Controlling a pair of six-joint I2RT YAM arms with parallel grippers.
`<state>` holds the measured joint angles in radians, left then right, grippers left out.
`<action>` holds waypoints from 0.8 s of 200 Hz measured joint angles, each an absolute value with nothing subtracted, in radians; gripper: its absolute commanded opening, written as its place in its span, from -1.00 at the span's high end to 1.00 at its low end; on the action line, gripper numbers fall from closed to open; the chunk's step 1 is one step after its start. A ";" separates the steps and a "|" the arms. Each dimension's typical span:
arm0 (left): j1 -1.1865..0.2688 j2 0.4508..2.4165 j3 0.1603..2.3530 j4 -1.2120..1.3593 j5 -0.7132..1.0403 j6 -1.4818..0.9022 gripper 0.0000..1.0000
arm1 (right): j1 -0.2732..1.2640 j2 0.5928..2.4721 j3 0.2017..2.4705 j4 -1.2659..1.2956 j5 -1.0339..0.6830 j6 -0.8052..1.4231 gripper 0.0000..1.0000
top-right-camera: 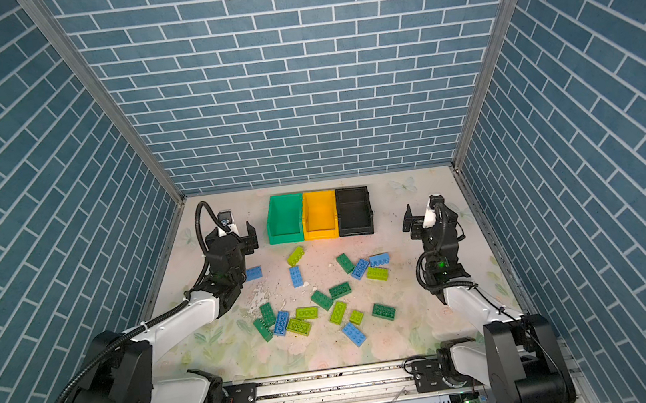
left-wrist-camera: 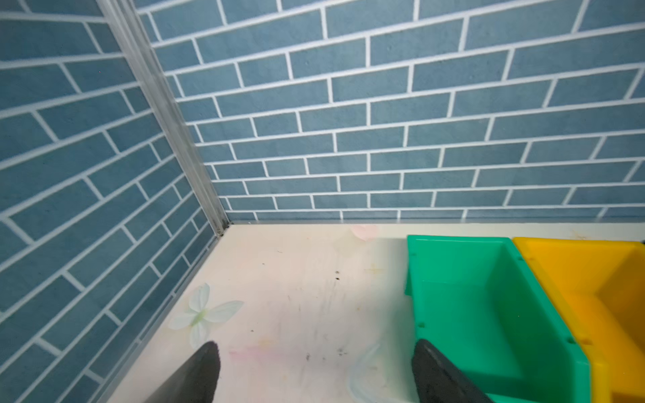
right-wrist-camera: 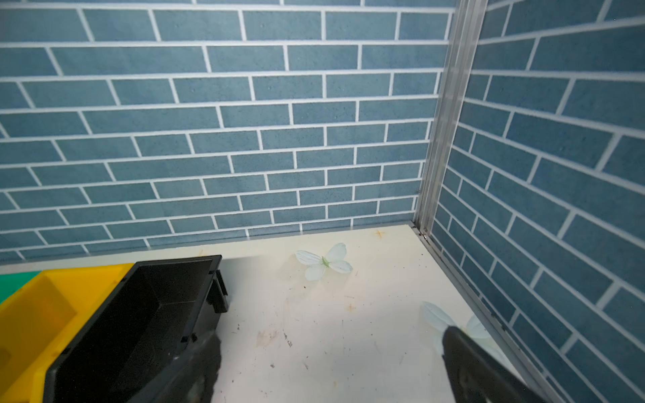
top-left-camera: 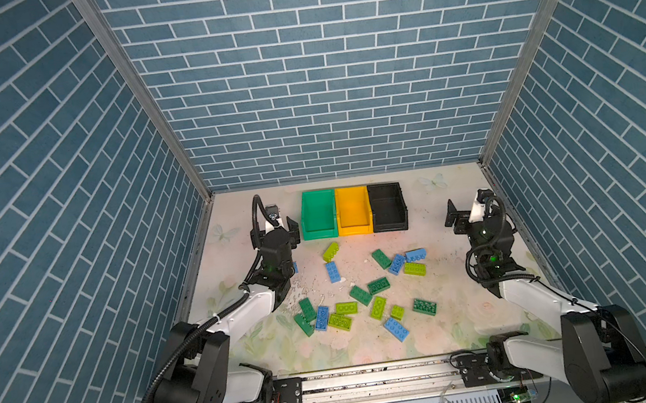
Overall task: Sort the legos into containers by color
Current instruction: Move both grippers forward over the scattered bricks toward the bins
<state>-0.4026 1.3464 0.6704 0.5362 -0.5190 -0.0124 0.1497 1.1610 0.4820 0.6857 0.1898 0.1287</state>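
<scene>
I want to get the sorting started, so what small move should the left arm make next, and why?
Probably pull the left gripper back and lower it over the blue brick beside its wrist. Its fingers are open and empty, pointing at the back wall past every brick. The bins look empty, and that brick lies closest to this arm.

Three containers (top-right-camera: 319, 234), six light blue legos (top-right-camera: 296, 277), six dark green legos (top-right-camera: 340, 290) and six lime legos (top-right-camera: 338, 312).

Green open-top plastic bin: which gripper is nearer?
Left. The left gripper sits just beside the green open-top plastic bin; the right gripper is beyond the black plastic bin.
</scene>
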 measured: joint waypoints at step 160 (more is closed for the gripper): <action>-0.361 1.532 0.970 -0.333 -0.262 -0.419 -0.76 | 0.232 1.455 0.813 0.170 -0.156 0.318 -0.98</action>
<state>-0.3611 1.5318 0.9695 -0.3328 -0.2623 -0.4194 0.2317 1.4551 0.8135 0.1703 -0.1558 0.3180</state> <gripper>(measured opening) 0.880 0.988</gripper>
